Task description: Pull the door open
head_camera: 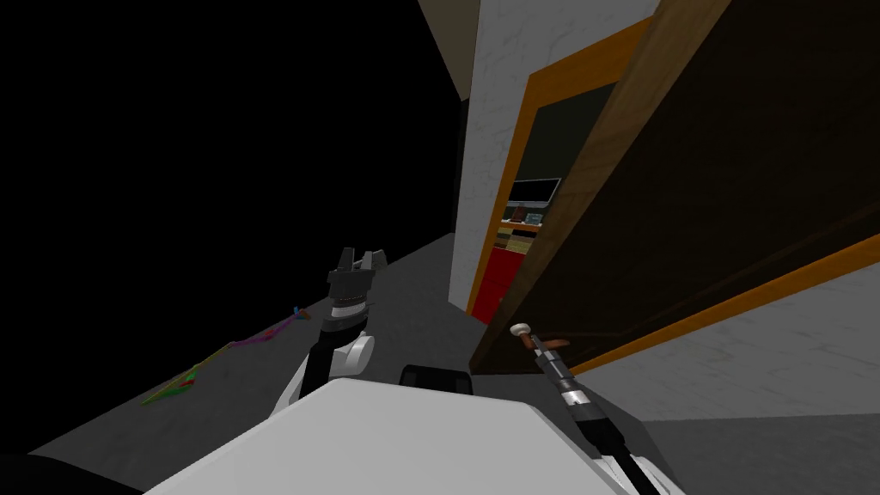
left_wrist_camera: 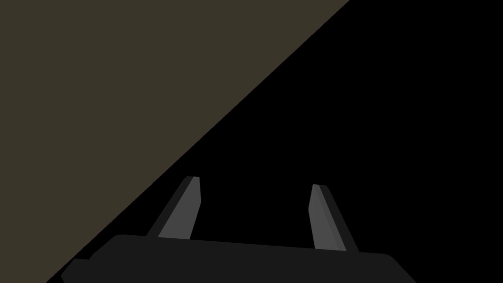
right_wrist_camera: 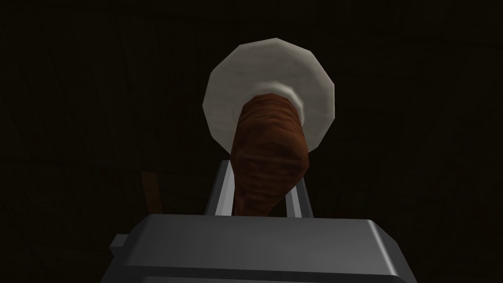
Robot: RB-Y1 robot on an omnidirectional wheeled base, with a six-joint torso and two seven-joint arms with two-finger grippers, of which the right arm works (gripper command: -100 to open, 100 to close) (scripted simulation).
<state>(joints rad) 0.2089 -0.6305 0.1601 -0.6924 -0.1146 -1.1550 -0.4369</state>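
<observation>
Right end effector (right_wrist_camera: 262, 177) pinches the brown handle (right_wrist_camera: 267, 142), seemingly lying along its fingers (right_wrist_camera: 222, 189), tip hidden; left end effector (left_wrist_camera: 254, 183) spread.

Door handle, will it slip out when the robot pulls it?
Probably not: the handle looks rounded and thick, and the right hand squeezes both its sides. It seems stiff, fixed to a round white plate. The big door may swing heavily.

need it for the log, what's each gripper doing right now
Left gripper: open, empty.
Right gripper: shut on the brown door handle.
</observation>
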